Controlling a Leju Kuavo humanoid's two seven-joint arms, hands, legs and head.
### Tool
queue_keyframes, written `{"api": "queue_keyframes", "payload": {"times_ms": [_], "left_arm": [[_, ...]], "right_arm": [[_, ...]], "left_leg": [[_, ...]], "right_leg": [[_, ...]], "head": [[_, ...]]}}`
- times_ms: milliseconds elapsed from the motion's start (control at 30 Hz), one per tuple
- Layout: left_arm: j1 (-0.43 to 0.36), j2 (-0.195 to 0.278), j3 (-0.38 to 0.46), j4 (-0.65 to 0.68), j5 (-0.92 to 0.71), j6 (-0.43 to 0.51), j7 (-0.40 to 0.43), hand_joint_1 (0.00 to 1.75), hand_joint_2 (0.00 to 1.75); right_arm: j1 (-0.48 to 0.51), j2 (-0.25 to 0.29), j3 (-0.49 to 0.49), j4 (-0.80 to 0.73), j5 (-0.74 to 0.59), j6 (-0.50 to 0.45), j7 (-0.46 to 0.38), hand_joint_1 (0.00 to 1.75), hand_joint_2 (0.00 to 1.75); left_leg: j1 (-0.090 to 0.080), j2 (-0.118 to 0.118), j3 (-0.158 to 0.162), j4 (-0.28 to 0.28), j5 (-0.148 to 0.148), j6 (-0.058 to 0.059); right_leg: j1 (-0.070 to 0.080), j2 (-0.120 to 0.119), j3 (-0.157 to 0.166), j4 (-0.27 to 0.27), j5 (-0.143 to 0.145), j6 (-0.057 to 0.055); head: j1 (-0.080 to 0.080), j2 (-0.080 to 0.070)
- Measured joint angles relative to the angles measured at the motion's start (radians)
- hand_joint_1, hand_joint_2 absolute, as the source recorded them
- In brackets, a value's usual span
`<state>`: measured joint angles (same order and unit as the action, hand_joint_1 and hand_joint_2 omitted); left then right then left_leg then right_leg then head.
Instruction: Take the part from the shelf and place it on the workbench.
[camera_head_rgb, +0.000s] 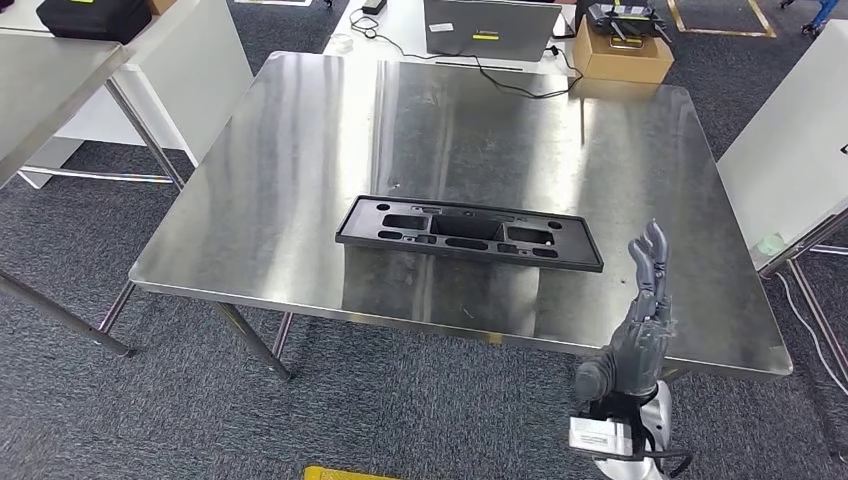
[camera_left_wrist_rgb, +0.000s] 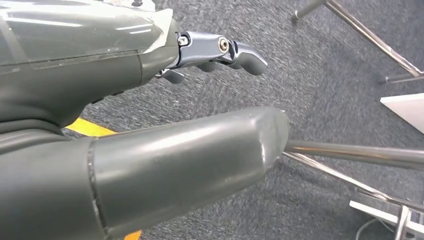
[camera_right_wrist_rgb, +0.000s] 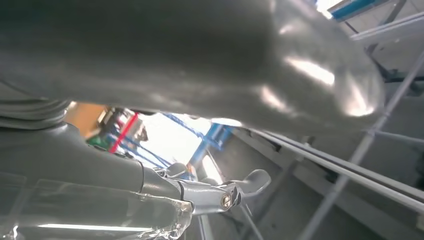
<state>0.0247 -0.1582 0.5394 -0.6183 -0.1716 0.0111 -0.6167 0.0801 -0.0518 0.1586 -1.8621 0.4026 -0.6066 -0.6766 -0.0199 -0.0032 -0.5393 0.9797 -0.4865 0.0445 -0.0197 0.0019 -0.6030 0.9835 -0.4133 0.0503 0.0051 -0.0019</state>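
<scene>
Right hand (camera_head_rgb: 640, 320) is hanging nearest the camera at about 5 o'clock in the head view, just over the near edge of the workbench (camera_head_rgb: 640, 160). Fingers are pointing up and spread apart, holding nothing, so it reads as released and clear of the load.

Black part (camera_head_rgb: 468, 233) is lying flat on the steel top, roughly centre, long side running 9-to-3 and parallel to the near edge. Hand is sitting at about 4 o'clock from it, apart, not touching. Judging by that, the placing looks done: the part is resting on its own, well inside the edges, so it is not likely to tip off.

Left hand (camera_left_wrist_rgb: 150, 125) is showing in its wrist view over grey carpet, thumb and fingers apart with nothing between them, likely parked at the robot's side because a flat one-piece part is needing no second grip.
</scene>
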Motion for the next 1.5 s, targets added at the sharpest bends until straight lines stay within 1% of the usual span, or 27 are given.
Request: {"api": "queue_keyframes", "payload": {"times_ms": [200, 333, 467, 533, 567, 600, 667, 700, 733, 767, 833, 867, 900, 967, 1033, 1067, 1100, 1133, 1167, 1200, 1233, 1267, 1300, 1367, 1400, 1433, 1500], "left_arm": [[0.008, -0.01, 0.087, 0.024, -0.064, -0.024, 0.0, 0.0, 0.0], [0.011, -0.013, 0.119, 0.045, -0.094, -0.041, 0.0, 0.0, 0.0], [0.011, -0.013, 0.136, 0.061, -0.111, -0.054, 0.0, 0.0, 0.0], [0.011, -0.014, 0.141, 0.065, -0.112, -0.055, 0.0, 0.0, 0.0], [0.01, -0.014, 0.144, 0.067, -0.112, -0.055, 0.0, 0.0, 0.0], [0.01, -0.015, 0.146, 0.068, -0.112, -0.055, 0.0, 0.0, 0.0], [0.01, -0.015, 0.148, 0.072, -0.112, -0.056, 0.0, 0.0, 0.0], [0.01, -0.015, 0.15, 0.074, -0.113, -0.057, 0.0, 0.0, 0.0], [0.01, -0.015, 0.151, 0.077, -0.115, -0.06, 0.0, 0.0, 0.0], [0.01, -0.015, 0.152, 0.08, -0.119, -0.063, 0.0, 0.0, 0.0], [0.01, -0.015, 0.154, 0.085, -0.128, -0.072, 0.0, 0.0, 0.0], [0.009, -0.014, 0.154, 0.088, -0.134, -0.076, 0.0, 0.0, 0.0], [0.008, -0.012, 0.154, 0.092, -0.139, -0.079, 0.0, 0.0, 0.0], [0.003, -0.007, 0.155, 0.099, -0.148, -0.085, 0.0, 0.0, 0.0], [-0.004, -0.002, 0.157, 0.107, -0.153, -0.09, 0.0, 0.0, 0.0], [-0.006, 0.001, 0.158, 0.11, -0.153, -0.092, 0.0, 0.0, 0.0], [-0.009, 0.004, 0.16, 0.114, -0.153, -0.093, 0.0, 0.0, 0.0], [-0.01, 0.007, 0.161, 0.117, -0.153, -0.093, 0.0, 0.0, 0.0], [-0.012, 0.009, 0.163, 0.12, -0.153, -0.094, 0.0, 0.0, 0.0], [-0.013, 0.011, 0.165, 0.123, -0.153, -0.095, 0.0, 0.0, 0.0], [-0.013, 0.012, 0.167, 0.126, -0.153, -0.095, 0.0, 0.0, 0.0], [-0.013, 0.013, 0.17, 0.127, -0.153, -0.096, 0.0, 0.0, 0.0], [-0.014, 0.014, 0.172, 0.128, -0.153, -0.097, 0.0, 0.0, 0.0], [-0.016, 0.017, 0.174, 0.128, -0.153, -0.1, 0.0, 0.0, 0.0], [-0.018, 0.018, 0.174, 0.128, -0.153, -0.102, 0.0, 0.0, 0.0], [-0.018, 0.018, 0.175, 0.129, -0.153, -0.104, 0.0, 0.0, 0.0], [-0.019, 0.018, 0.176, 0.129, -0.153, -0.105, 0.0, 0.0, 0.0]], "right_arm": [[0.068, 0.01, 0.001, -0.024, 0.011, 0.04, -0.001, 0.0, 0.0], [0.109, 0.013, 0.002, -0.038, 0.03, 0.053, -0.001, 0.0, 0.0], [0.138, 0.013, 0.001, -0.051, 0.033, 0.063, 0.0, 0.0, 0.0], [0.144, 0.012, 0.001, -0.057, 0.034, 0.063, 0.0, 0.0, 0.0], [0.147, 0.012, 0.0, -0.06, 0.034, 0.063, 0.0, 0.0, 0.0], [0.149, 0.012, 0.0, -0.062, 0.034, 0.063, 0.0, 0.0, 0.0], [0.153, 0.011, -0.001, -0.062, 0.033, 0.063, 0.0, 0.0, 0.0], [0.156, 0.011, -0.002, -0.062, 0.033, 0.063, 0.0, 0.0, 0.0], [0.158, 0.011, -0.003, -0.062, 0.033, 0.064, 0.0, 0.0, 0.0], [0.159, 0.011, -0.004, -0.063, 0.034, 0.064, 0.0, 0.0, 0.0], [0.16, 0.011, -0.009, -0.064, 0.035, 0.063, 0.001, 0.0, 0.0], [0.161, 0.01, -0.012, -0.065, 0.034, 0.063, 0.002, 0.0, 0.0], [0.165, 0.01, -0.015, -0.068, 0.033, 0.061, 0.002, 0.0, 0.0], [0.179, 0.006, -0.022, -0.075, 0.029, 0.056, 0.003, 0.0, 0.0], [0.195, 0.003, -0.03, -0.084, 0.025, 0.051, 0.003, 0.0, 0.0], [0.203, 0.002, -0.033, -0.088, 0.022, 0.048, 0.002, 0.0, 0.0], [0.209, 0.001, -0.034, -0.092, 0.02, 0.046, 0.002, 0.0, 0.0], [0.215, 0.001, -0.035, -0.094, 0.017, 0.045, 0.002, 0.0, 0.0], [0.22, 0.0, -0.036, -0.095, 0.015, 0.044, 0.002, 0.0, 0.0], [0.223, 0.0, -0.037, -0.095, 0.014, 0.044, 0.003, 0.0, 0.0], [0.225, 0.0, -0.038, -0.095, 0.013, 0.044, 0.003, 0.0, 0.0], [0.226, 0.0, -0.039, -0.095, 0.013, 0.044, 0.003, 0.0, 0.0], [0.226, 0.0, -0.039, -0.095, 0.013, 0.044, 0.004, 0.0, 0.0], [0.227, 0.001, -0.041, -0.095, 0.012, 0.044, 0.006, 0.0, 0.0], [0.228, 0.001, -0.041, -0.096, 0.012, 0.044, 0.006, 0.0, 0.0], [0.229, 0.001, -0.042, -0.096, 0.011, 0.044, 0.007, 0.0, 0.0], [0.234, 0.001, -0.043, -0.098, 0.01, 0.044, 0.008, 0.0, 0.0]], "left_leg": [[-0.002, 0.0, 0.004, 0.002, -0.005, 0.003], [-0.005, 0.0, 0.005, 0.006, -0.008, 0.008], [-0.006, 0.0, 0.007, 0.009, -0.01, 0.019], [0.0, 0.004, 0.015, 0.0, 0.001, 0.029], [0.004, 0.006, 0.019, -0.005, 0.007, 0.034], [0.007, 0.008, 0.022, -0.007, 0.011, 0.037], [0.007, 0.01, 0.019, -0.007, 0.013, 0.04], [0.006, 0.01, 0.018, -0.007, 0.014, 0.04], [0.006, 0.011, 0.017, -0.006, 0.014, 0.039], [0.007, 0.011, 0.017, -0.005, 0.015, 0.038], [0.007, 0.01, 0.016, 0.0, 0.013, 0.034], [0.006, 0.009, 0.013, 0.004, 0.012, 0.029], [0.004, 0.008, 0.011, 0.009, 0.011, 0.023], [0.002, 0.005, 0.006, 0.016, 0.012, 0.011], [0.006, 0.003, -0.004, 0.031, -0.002, -0.002], [0.009, 0.001, -0.016, 0.056, -0.027, -0.008], [0.013, 0.0, -0.034, 0.101, -0.064, -0.015], [0.017, 0.0, -0.057, 0.161, -0.108, -0.021], [0.023, 0.0, -0.08, 0.226, -0.146, -0.027], [0.028, 0.0, -0.094, 0.276, -0.169, -0.033], [0.033, 0.0, -0.093, 0.296, -0.172, -0.038], [0.039, 0.001, -0.072, 0.276, -0.155, -0.042], [0.044, 0.001, -0.033, 0.22, -0.126, -0.045], [0.051, -0.003, 0.059, 0.078, -0.079, -0.049], [0.051, -0.006, 0.085, 0.034, -0.068, -0.047], [0.047, -0.01, 0.094, 0.013, -0.065, -0.044], [0.039, -0.012, 0.079, 0.011, -0.053, -0.027]], "right_leg": [[-0.006, 0.0, 0.003, -0.002, -0.001, 0.003], [-0.01, 0.0, 0.006, -0.002, -0.004, 0.006], [-0.012, 0.0, 0.012, -0.005, -0.003, 0.014], [-0.01, -0.001, 0.008, 0.01, -0.016, 0.016], [-0.008, -0.001, -0.004, 0.042, -0.037, 0.014], [-0.007, -0.001, -0.026, 0.098, -0.07, 0.008], [-0.006, -0.002, -0.084, 0.244, -0.135, 0.002], [-0.006, -0.001, -0.103, 0.296, -0.152, 0.004], [-0.005, -0.002, -0.101, 0.309, -0.153, 0.01], [-0.005, -0.002, -0.078, 0.277, -0.138, 0.018], [-0.007, -0.002, 0.01, 0.129, -0.094, 0.029], [-0.005, -0.002, 0.048, 0.067, -0.076, 0.027], [-0.003, -0.001, 0.07, 0.025, -0.066, 0.022], [0.002, 0.0, 0.074, 0.012, -0.06, 0.008], [-0.009, -0.001, 0.065, 0.007, -0.054, -0.01], [-0.014, -0.002, 0.06, 0.006, -0.049, -0.02], [-0.017, -0.003, 0.054, 0.005, -0.043, -0.03], [-0.015, -0.004, 0.046, 0.005, -0.038, -0.038], [-0.013, -0.004, 0.038, 0.005, -0.032, -0.041], [-0.012, -0.004, 0.031, 0.005, -0.026, -0.042], [-0.012, -0.004, 0.023, 0.006, -0.02, -0.04], [-0.013, -0.004, 0.016, 0.006, -0.014, -0.036], [-0.014, -0.003, 0.011, 0.007, -0.009, -0.032], [-0.014, -0.003, 0.002, 0.011, 0.002, -0.02], [-0.012, -0.003, 0.0, 0.012, 0.008, -0.012], [-0.011, -0.003, -0.002, 0.012, 0.015, -0.003], [-0.008, -0.003, -0.006, 0.007, 0.03, 0.017]], "head": [[0.0, 0.0], [0.0, 0.0], [0.0, 0.0], [0.0, 0.0], [0.001, 0.0], [0.002, 0.0], [0.004, 0.0], [0.004, 0.0], [0.004, 0.0], [0.004, 0.0], [0.004, 0.0], [0.003, 0.0], [0.003, 0.0], [0.001, 0.0], [-0.001, 0.0], [-0.002, 0.0], [-0.002, 0.0], [-0.003, 0.0], [-0.004, 0.0], [-0.004, 0.0], [-0.004, 0.0], [-0.004, 0.0], [-0.004, 0.0], [-0.004, 0.0], [-0.003, 0.0], [-0.003, 0.0], [-0.001, 0.0]]}}
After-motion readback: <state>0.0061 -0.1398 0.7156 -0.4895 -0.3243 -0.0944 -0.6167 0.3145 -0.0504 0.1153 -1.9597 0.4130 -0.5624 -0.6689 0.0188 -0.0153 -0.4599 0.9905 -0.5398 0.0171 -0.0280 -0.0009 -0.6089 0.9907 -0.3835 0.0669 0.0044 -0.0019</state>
